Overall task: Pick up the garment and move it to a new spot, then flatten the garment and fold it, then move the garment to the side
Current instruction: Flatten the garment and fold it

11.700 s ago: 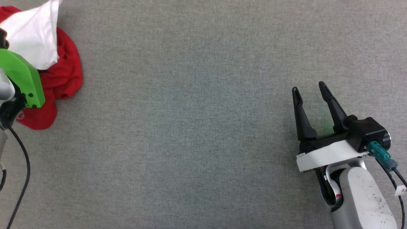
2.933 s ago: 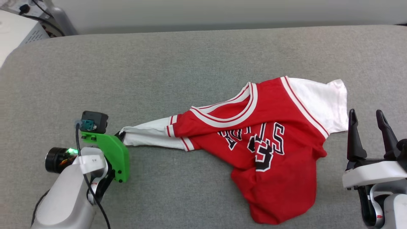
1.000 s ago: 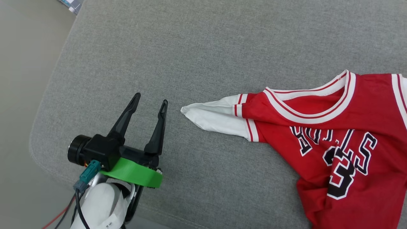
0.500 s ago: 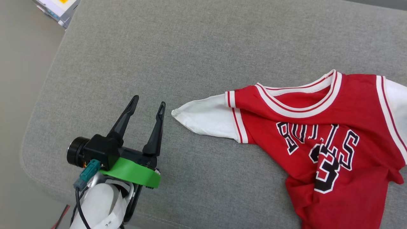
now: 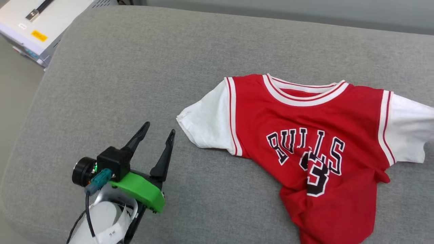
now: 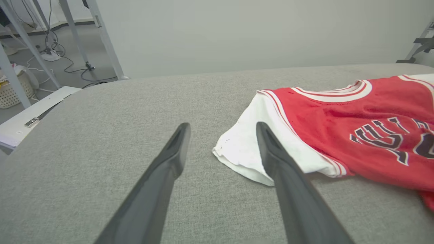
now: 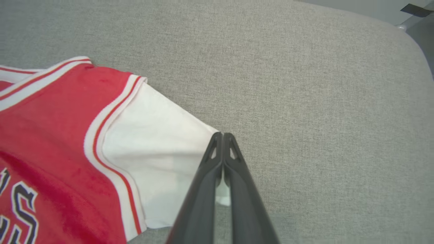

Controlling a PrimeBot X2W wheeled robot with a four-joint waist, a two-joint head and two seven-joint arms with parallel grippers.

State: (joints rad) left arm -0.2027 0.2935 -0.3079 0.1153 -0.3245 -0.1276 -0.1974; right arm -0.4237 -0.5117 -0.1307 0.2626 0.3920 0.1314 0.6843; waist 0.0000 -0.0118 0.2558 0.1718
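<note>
The garment (image 5: 305, 135) lies chest-up on the grey padded surface (image 5: 135, 67), its lower half rumpled. The left pincer (image 5: 159, 127) is spread apart and empty, just beside one white sleeve (image 5: 206, 125). The right pincer (image 7: 222, 135) is closed, clamped on the other sleeve (image 7: 152, 135) at its edge.

A red shirt (image 5: 305, 112) with white sleeves lies chest up at centre right on a grey cushion (image 5: 135, 67). At lower left, the left gripper (image 5: 159, 127) stands spread, near one sleeve.
</note>
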